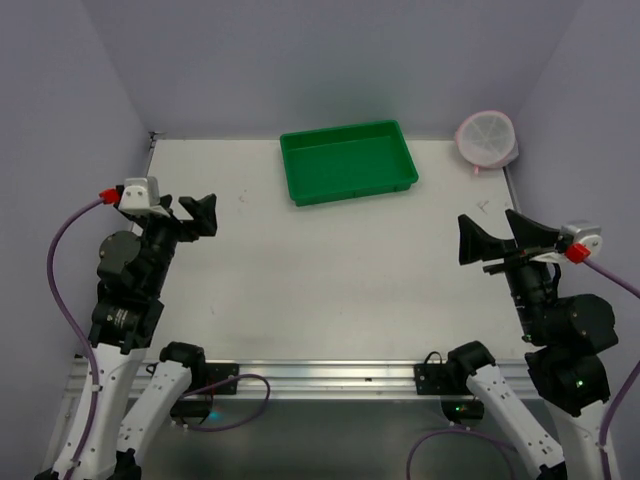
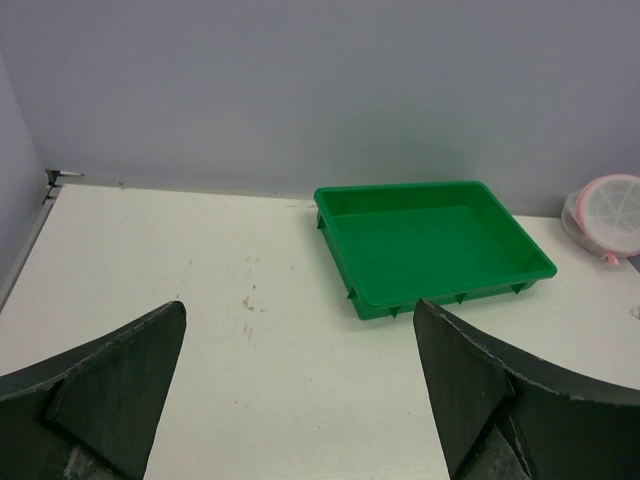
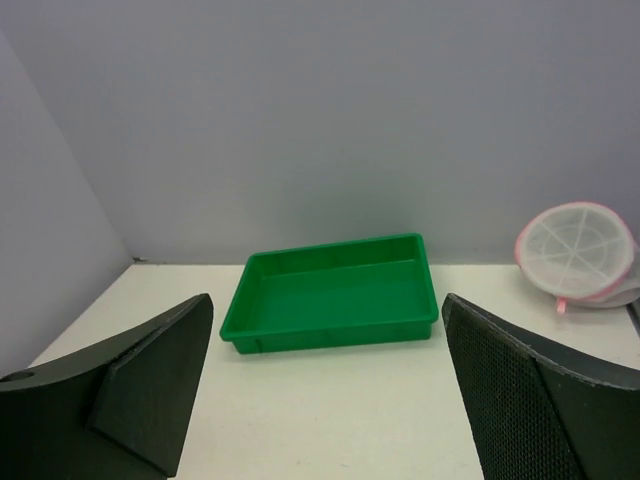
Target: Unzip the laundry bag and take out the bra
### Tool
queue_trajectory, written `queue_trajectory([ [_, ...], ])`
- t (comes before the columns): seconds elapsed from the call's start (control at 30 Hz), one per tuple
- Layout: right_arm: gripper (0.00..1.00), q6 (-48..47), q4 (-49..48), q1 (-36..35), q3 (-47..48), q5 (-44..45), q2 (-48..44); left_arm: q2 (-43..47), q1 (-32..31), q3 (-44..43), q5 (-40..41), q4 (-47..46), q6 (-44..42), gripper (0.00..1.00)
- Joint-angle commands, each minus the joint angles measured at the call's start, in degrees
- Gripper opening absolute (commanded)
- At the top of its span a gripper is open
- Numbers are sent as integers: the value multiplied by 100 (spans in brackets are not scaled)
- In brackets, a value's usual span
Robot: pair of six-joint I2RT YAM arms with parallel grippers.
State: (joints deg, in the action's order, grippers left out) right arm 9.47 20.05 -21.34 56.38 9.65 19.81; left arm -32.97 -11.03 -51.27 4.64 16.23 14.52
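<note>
Laundry bag well apart from fingers

A white table is filling the middle of the view, lying under soft, even light that is casting only faint shadows. Three plain lavender-grey walls are closing it in: a back wall at 12 o'clock, a left wall at 9 o'clock and a right wall at 3 o'clock. Small dark scuffs are showing on the tabletop toward 10 o'clock. A silver metal rail is running along the near edge at 6 o'clock.
</note>
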Motion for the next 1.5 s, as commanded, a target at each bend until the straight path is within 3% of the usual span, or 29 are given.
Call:
queue_trajectory([
  [0.0,99,238,-405,16,-57,274,312,-122,-31,178,-165,-410,191,100],
  [0.3,99,1820,-721,25,101,301,1911,-649,-31,801,-438,-752,630,100],
  [0.37,99,2318,-932,34,101,642,2262,-771,-31,864,-560,-884,683,100],
  [0.43,99,2278,-1161,77,215,696,2929,-833,-31,960,-623,-972,736,100],
  [0.53,99,2637,-925,358,742,853,4028,-895,-31,1083,-640,-1087,745,100],
  [0.67,99,3506,-810,1244,1190,670,5241,-834,-31,1224,-509,-1052,684,100],
  [0.83,99,4044,-810,1965,2051,1302,6856,-869,-57,1207,-131,-876,482,100],
  [1.07,99,4860,-1030,2783,3308,1101,8773,-1150,-75,1277,1,-1025,446,100],
  [1.2,98,5318,-1091,3022,3967,890,9512,-1220,-75,1321,28,-1139,446,100],
  [1.47,98,6215,-1959,3312,4012,345,10332,-1422,-75,1497,28,-1500,481,100],
])
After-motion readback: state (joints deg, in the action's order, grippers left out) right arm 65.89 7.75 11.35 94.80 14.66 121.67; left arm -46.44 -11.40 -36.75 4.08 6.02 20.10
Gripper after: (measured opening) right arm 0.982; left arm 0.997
